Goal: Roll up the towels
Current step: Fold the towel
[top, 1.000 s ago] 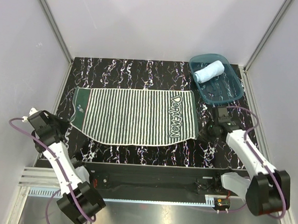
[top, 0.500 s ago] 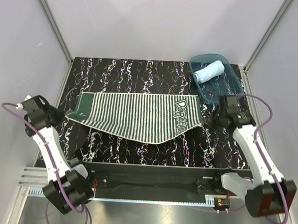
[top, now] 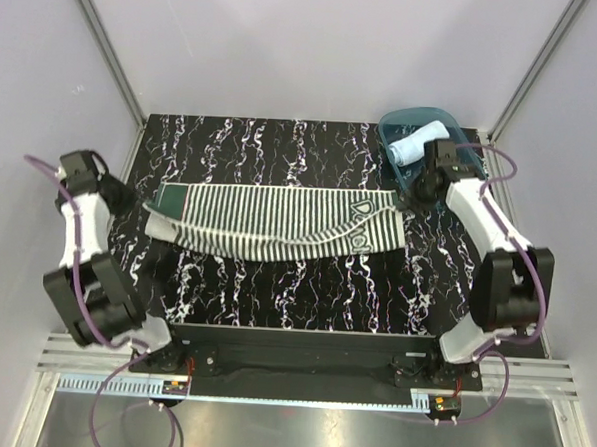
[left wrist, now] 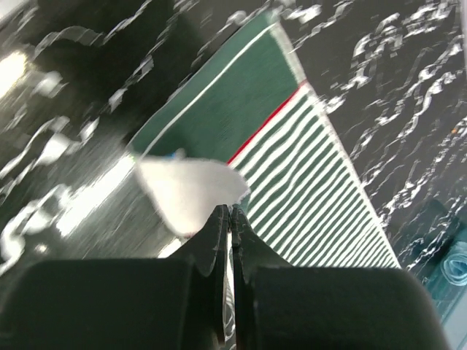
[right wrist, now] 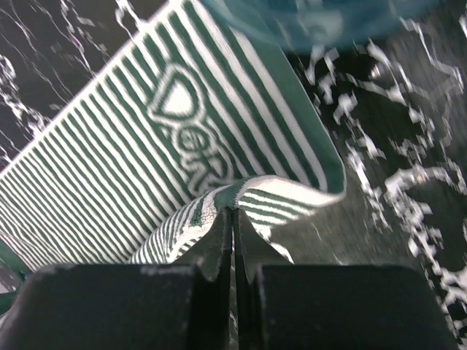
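Striped towel (top: 278, 229) across black marbled table (top: 282, 148)

Dark green-and-white striped towel (top: 278, 232), solid green end band edged red; light blue towel (top: 420, 143); translucent teal tub (top: 412, 113); black table (top: 282, 148) veined white.

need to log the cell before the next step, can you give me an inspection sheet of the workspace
surface: black marbled tabletop
job's things: striped towel stretched across the middle, near edge lifted and folding over; light blue towel already rolled, lying in the teal tub
clutter: teal tub at the far right corner, nothing else seen
grippers: left gripper shut on the striped towel's left corner; right gripper shut on its right corner
cables: purple cables loop along both arms
surroundings: pale walls, metal frame struts
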Robot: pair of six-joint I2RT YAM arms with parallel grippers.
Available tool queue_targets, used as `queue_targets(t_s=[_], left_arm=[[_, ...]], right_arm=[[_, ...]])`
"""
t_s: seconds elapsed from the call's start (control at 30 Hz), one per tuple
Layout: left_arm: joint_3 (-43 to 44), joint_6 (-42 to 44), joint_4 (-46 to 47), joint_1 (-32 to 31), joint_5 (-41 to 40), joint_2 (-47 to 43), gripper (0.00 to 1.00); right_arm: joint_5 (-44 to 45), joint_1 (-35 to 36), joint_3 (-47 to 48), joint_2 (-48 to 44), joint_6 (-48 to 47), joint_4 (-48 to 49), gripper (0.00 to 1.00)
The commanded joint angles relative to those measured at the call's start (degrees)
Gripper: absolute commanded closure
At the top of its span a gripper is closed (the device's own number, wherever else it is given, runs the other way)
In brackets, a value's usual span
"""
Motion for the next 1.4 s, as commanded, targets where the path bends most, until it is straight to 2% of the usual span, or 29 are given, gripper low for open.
queue_targets(t_s=[0.0, 0.27, 0.5, 0.77, 1.37], left_arm=[[8.0, 1.03, 4.25, -2.42, 1.02, 6.2, 1.0], [16.97, 8.15, 1.88, -6.38, -0.82, 18.94, 1.0], [24.0, 9.56, -0.58, -8.66, -3.72, 24.14, 1.0], [29.36, 10.35, -2.78, -9.28, -7.41, 25.81, 1.0], [39.12, 10.35, -3.75, -12.79, -7.85, 36.44, 1.0]], right_arm=[[0.44, -0.85, 6.63, 5.43, -1.92, 2.09, 1.0], [0.36, -2.52, 14.9, 15.21, -3.51, 2.17, 1.0], [-0.61, -4.36, 19.29, 20.39, -4.56, 2.18, 1.0], [-0.79, -5.24, 20.53, 20.67, -5.0, 2.17, 1.0], [-2.02, -6.74, 24.22, 25.06, -4.74, 1.47, 1.0]])
